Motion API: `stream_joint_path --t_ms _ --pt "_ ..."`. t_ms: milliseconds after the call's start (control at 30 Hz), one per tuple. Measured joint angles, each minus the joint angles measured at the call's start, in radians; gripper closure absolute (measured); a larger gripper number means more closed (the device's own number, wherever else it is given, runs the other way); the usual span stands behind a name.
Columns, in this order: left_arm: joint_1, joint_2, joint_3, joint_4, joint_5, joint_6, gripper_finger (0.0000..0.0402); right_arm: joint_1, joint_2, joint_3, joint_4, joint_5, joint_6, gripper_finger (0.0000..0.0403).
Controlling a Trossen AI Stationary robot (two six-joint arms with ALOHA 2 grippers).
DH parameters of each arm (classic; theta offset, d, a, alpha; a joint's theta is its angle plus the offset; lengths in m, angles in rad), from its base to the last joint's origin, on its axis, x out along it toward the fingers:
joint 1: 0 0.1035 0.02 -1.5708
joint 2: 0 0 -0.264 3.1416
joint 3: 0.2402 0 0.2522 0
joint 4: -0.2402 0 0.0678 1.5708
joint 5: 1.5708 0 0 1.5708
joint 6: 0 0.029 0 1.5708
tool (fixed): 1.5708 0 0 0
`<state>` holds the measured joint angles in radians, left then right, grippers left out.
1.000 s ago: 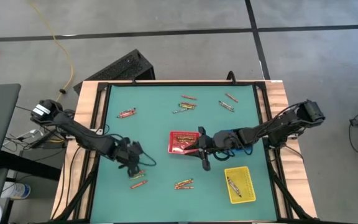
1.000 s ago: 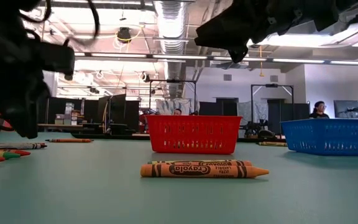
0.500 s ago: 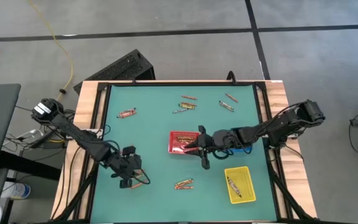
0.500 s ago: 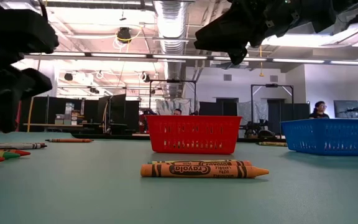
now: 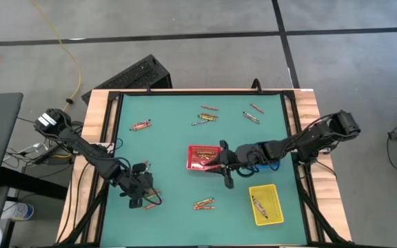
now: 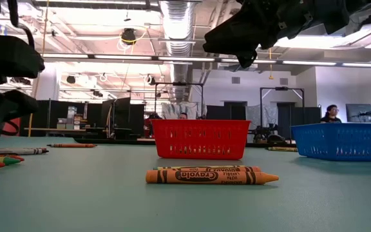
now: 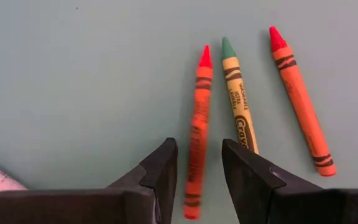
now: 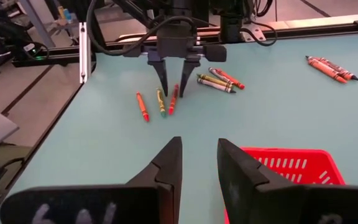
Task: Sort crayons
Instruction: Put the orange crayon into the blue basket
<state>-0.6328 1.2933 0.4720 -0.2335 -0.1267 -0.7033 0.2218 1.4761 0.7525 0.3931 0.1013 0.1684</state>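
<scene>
My left gripper (image 7: 197, 154) hangs open near the table's front left (image 5: 143, 198), pointing steeply down. Its fingers stand on either side of an orange-red crayon (image 7: 197, 124) that lies flat on the table; I see no touch. Beside it lie a yellow-wrapped, green-tipped crayon (image 7: 238, 102) and another orange-red crayon (image 7: 298, 99). The right wrist view shows the same left gripper (image 8: 174, 87) over those crayons. My right gripper (image 8: 199, 152) is open with nothing in it, held above the table by the red tray's right edge (image 5: 222, 169).
A red tray (image 5: 200, 157) stands mid-table, a blue tray (image 6: 343, 142) to its right under my right arm, a yellow tray (image 5: 265, 204) with crayons at the front right. More crayons lie at the back (image 5: 207, 117), back left (image 5: 140, 125) and front middle (image 5: 204, 203).
My left gripper has moved toward the table's near edge and down, rolling a little, and now straddles the orange-red crayon at the front left. Its fingers keep the same gap. The crayons lie where they were.
</scene>
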Motion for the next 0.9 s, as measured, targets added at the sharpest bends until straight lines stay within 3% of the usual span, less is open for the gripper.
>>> stream_joint_path --t_ms 200,433,600,800,900 --pt "-0.009 -0.001 -0.022 -0.015 -0.018 0.03 0.0295 0.007 0.0 0.0 0.001 0.0 0.008 0.0306" --pt "-0.005 0.001 -0.024 -0.03 -0.106 0.184 0.0382 0.061 0.0 0.0 0.004 0.001 0.041 0.0306" --pt "0.064 0.0 -0.025 0.049 -0.187 0.314 0.0391 0.136 0.0 0.0 0.003 0.002 0.018 0.0306" --pt "0.197 -0.004 0.09 0.131 -0.1 0.54 0.0395 0.211 -0.025 0.0 -0.035 0.012 -0.019 0.0306" --pt "0.255 -0.003 0.147 0.178 -0.022 0.626 0.0395 0.25 -0.067 0.0 -0.099 0.102 -0.019 0.0306"
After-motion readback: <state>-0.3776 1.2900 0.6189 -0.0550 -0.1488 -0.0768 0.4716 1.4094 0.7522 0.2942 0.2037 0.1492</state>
